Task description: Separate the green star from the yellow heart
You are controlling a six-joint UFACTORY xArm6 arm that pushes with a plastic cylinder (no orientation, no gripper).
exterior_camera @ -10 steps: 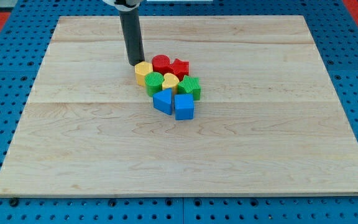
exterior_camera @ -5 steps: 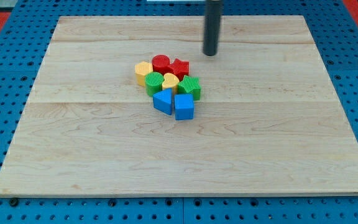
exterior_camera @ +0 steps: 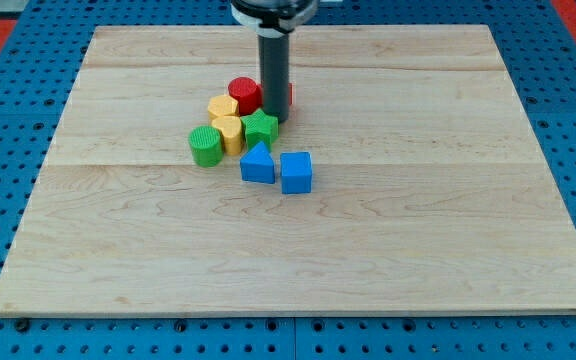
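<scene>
The counter is pale, matt wood with visible grain. The green star and yellow heart look like ribbed, matt plastic.

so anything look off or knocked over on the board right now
Nothing stands out. All blocks sit flat on the wooden board. My tip touches the green star, which is pressed against the yellow heart. A red block is mostly hidden behind the rod.

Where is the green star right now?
The green star sits in the upper middle of the board, touching the yellow heart on the view's left, just above the blue triangle, with my tip at its upper right edge.
</scene>
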